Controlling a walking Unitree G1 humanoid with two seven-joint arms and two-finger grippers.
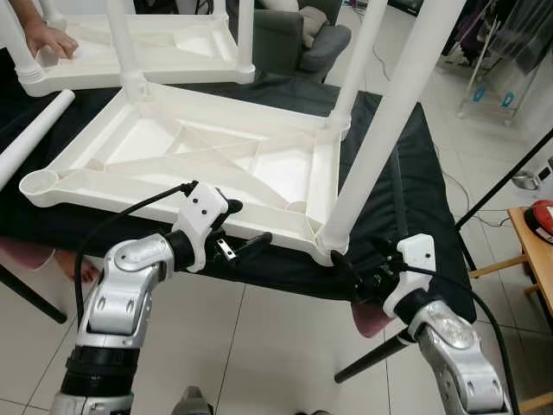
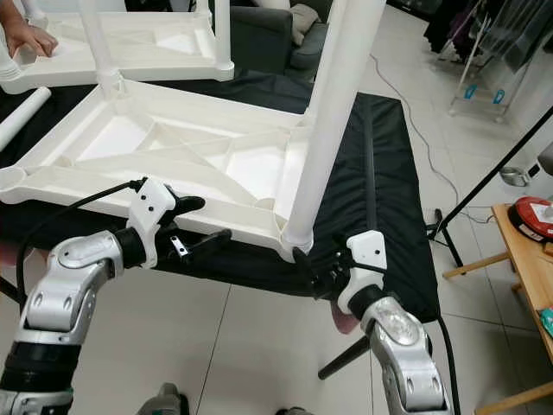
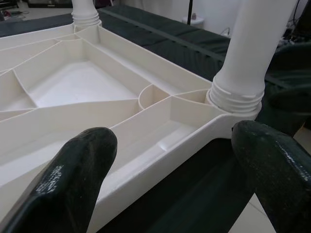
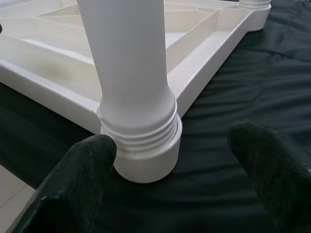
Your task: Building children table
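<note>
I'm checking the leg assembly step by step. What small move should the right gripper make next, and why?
Probably ease the right gripper forward and close on the near leg. Its fingers are open on either side of the leg's threaded base, which sits in the corner socket of the upturned tabletop, not yet gripped.

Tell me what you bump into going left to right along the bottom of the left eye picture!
Left pincer → corner table leg standing in its socket → right pincer → wooden stand with a red thing on it.
</note>
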